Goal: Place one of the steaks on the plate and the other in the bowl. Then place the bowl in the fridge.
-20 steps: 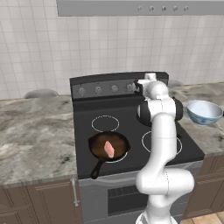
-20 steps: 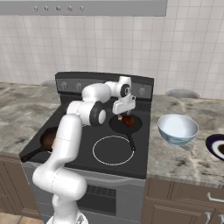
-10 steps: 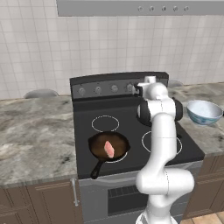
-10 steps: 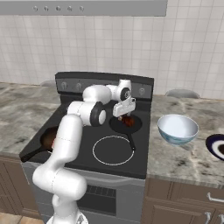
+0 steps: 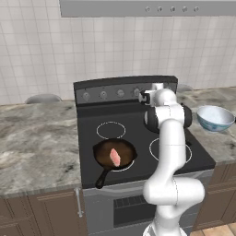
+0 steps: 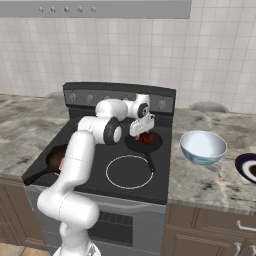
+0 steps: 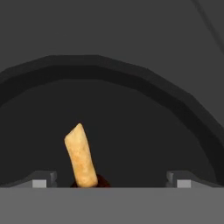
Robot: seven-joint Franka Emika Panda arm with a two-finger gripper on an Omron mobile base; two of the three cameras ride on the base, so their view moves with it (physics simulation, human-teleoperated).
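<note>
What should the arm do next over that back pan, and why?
Probably lower a little and close on the dark steak. The gripper hangs open right above it in the rear skillet; in the hand view the fingertips stand wide apart with nothing gripped, and the bowl waits empty alongside.

Pale pink flat steak (image 5: 115, 157) in front-left black skillet (image 5: 100, 152); round deep white-lined bowl (image 6: 203, 147) on counter right of black stove (image 6: 95, 156).
</note>
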